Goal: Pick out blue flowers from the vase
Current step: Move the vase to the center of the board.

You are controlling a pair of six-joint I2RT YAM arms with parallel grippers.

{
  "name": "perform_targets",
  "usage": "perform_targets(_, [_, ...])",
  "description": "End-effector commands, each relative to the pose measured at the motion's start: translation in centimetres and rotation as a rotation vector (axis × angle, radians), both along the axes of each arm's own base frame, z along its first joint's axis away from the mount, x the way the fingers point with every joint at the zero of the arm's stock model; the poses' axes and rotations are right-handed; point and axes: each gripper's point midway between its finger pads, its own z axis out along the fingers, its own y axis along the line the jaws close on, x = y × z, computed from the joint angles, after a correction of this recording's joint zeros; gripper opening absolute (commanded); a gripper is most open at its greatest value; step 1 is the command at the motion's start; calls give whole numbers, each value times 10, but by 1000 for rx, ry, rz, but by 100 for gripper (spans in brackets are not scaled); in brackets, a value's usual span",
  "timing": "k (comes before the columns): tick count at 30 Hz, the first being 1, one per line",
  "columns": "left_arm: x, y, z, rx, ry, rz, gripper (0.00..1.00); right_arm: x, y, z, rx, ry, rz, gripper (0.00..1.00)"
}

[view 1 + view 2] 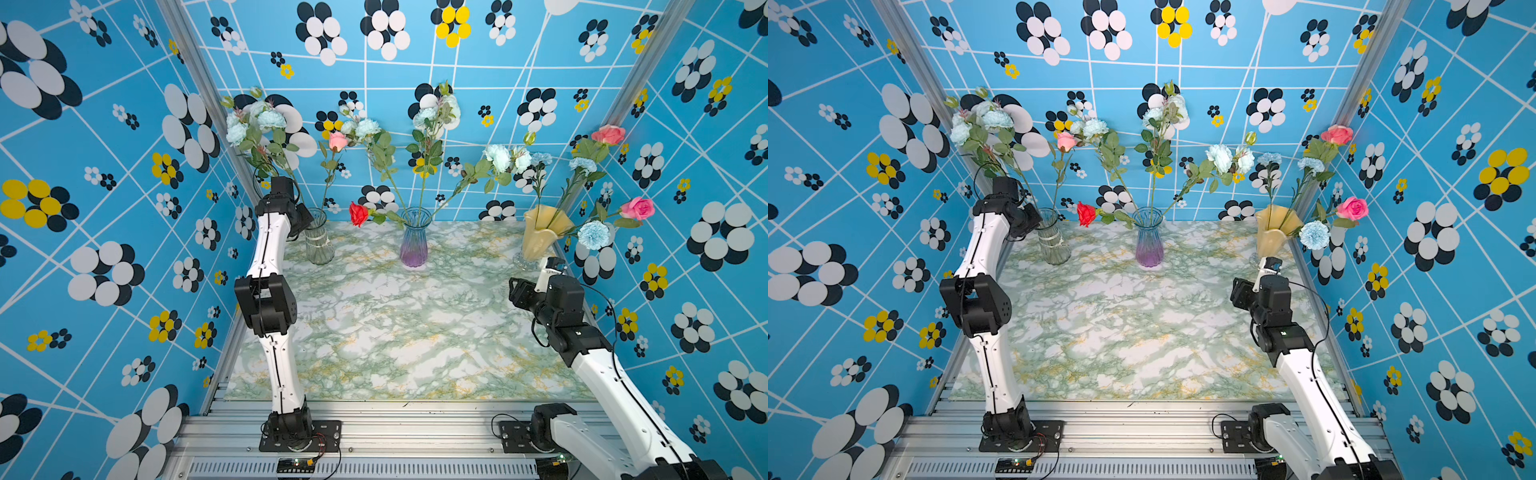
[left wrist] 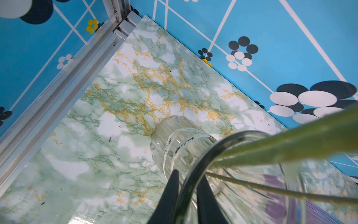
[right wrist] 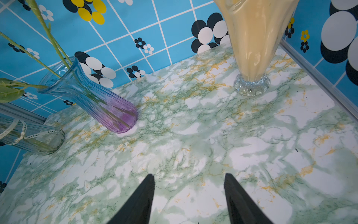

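Pale blue flowers [image 1: 272,119] stand in all three vases, blooms high on thin green stems. One cluster rises straight above your left end effector [image 2: 188,172], out of the clear vase [image 1: 319,245], which also holds a pink rose [image 1: 338,141]. More blue blooms [image 1: 365,126] fan out of the blue-to-purple vase [image 1: 414,243], which stands between your two end effectors at the back of the counter [image 1: 395,332]; a red rose [image 1: 358,213] droops from its rim. Further blue blooms [image 1: 593,235] lean out of the yellow vase [image 1: 540,237], just beyond your right end effector [image 3: 189,175].

In the left wrist view, your left end effector's two black fingers [image 2: 172,194] sit close together astride the rim of the clear vase, one outside the glass and one seen through it. The green stems pass just beside the fingers, not between them. You cannot tell whether the fingers actually pinch the rim.

Your right end effector is spread wide with nothing between its fingers, hovering over bare counter, near the glass foot of the yellow vase.
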Motion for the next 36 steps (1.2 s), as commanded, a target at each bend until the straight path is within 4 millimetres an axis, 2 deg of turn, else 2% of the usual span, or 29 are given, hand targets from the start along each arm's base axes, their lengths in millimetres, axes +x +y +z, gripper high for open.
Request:
perform_targets(1, [-13,1,-22,34,87,-16,12,-1,0,14,-26,-28,6,61])
perform_targets(9, [-29,6,-19,18,104,-7,1,-4,-1,18,-30,-36,1,61])
perform_targets(14, [-46,10,-15,-15,84,11,0,-7,-2,22,-33,-44,-3,62])
perform_targets(20, [-75,3,-10,-20,80,-17,0,-9,-2,25,-35,-51,-2,62])
perform_targets(28, [-113,-3,9,-74,37,-19,0,-12,-2,31,-34,-66,1,62])
perform_targets(36, [-135,-24,24,-176,-10,-63,0,-14,-2,35,-34,-74,3,62])
